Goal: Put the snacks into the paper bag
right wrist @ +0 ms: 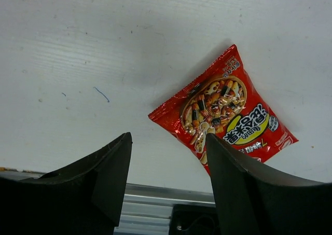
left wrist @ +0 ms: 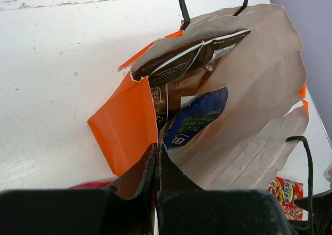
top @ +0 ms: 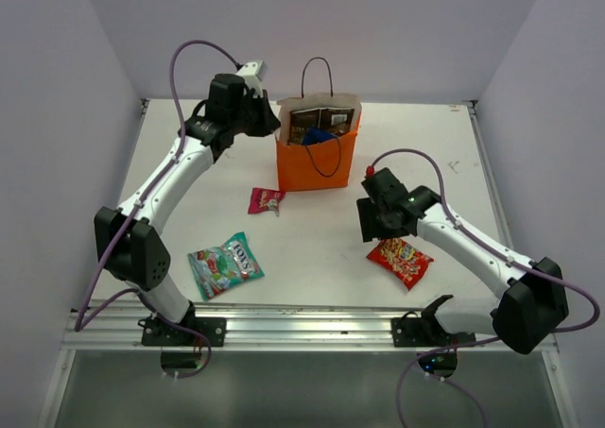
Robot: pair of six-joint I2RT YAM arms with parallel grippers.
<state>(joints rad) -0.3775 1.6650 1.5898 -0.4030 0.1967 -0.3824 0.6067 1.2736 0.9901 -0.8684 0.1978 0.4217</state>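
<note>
Top view: paper bag (top: 317, 168) stood on the tabletop (top: 425, 154) near the middle of the far edge, dark brown packet (top: 322, 120) and blue packet (top: 320, 136) showing in its mouth. Pink-red packet (top: 266, 200) lay just in front of the bag, teal-green packet (top: 224, 264) toward the near-left corner, red-orange packet (top: 400, 261) by the near edge, right of middle. Left arm reached long toward the far edge, left claw (top: 268, 116) at the bag's left rim. Right arm sat folded, right claw (top: 376, 218) hanging beside the red-orange packet. Left wrist view: fingers nearly together with the bag's wall between them, apparently pinching it. Any tug could tear the thin paper or tip the bag, and the crumpled mouth, with the brown packet leaning across it, might block the next drop. Right wrist view: claw spread wide and empty, with the packet off-centre toward one finger. Closing here would likely catch only a corner, and flat foil slips.
</note>
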